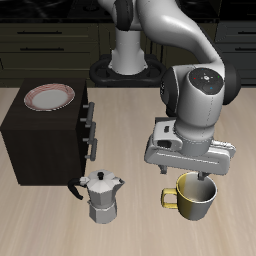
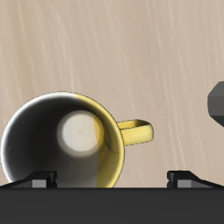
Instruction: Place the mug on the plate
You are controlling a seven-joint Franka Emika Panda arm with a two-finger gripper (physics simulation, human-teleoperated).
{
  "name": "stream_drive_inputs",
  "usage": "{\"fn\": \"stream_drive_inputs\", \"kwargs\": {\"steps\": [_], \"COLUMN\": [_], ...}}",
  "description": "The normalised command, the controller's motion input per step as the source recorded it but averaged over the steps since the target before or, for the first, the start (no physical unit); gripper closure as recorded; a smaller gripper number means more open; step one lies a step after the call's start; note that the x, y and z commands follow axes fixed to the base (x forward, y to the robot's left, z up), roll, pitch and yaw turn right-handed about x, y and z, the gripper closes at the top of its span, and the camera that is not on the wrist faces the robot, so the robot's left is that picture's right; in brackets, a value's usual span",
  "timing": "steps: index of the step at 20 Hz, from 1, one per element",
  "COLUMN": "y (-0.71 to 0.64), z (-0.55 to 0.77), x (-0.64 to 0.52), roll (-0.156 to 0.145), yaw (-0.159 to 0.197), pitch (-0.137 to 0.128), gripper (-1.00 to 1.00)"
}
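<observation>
The olive-yellow mug (image 1: 196,194) stands upright on the table near its front edge, with its loop handle pointing toward the moka pot. My gripper (image 1: 186,173) hangs just above the mug and is open and empty. In the wrist view the mug (image 2: 83,171) shows its pale grey inside and its handle. There the gripper (image 2: 112,179) has its fingertips (image 2: 39,181) wide apart, with one over the mug's rim and the other beyond the handle. The plate (image 1: 49,96), white with a reddish-pink rim, lies on top of a dark box, farther back and well away from the mug.
The dark box (image 1: 40,140) with knobs on its side stands beside the table's edge. A silver moka pot (image 1: 103,195) stands on the table between the box and the mug. A dark grey shape (image 2: 217,101) shows at the edge of the wrist view.
</observation>
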Motion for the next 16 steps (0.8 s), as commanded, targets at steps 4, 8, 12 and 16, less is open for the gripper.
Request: {"fn": "stream_drive_inputs", "kwargs": {"steps": [4, 8, 12, 16], "y": [0.02, -0.06, -0.08, -0.03], "z": [-0.28, -0.31, -0.15, -0.07], "x": [-0.02, 0.01, 0.05, -0.01], "roll": [0.012, 0.001, 0.013, -0.002], "yaw": [-0.025, -0.011, -0.012, -0.01], "pitch": [0.029, 0.033, 0.022, 0.003], "gripper": [-1.0, 1.0, 1.0, 1.0]}}
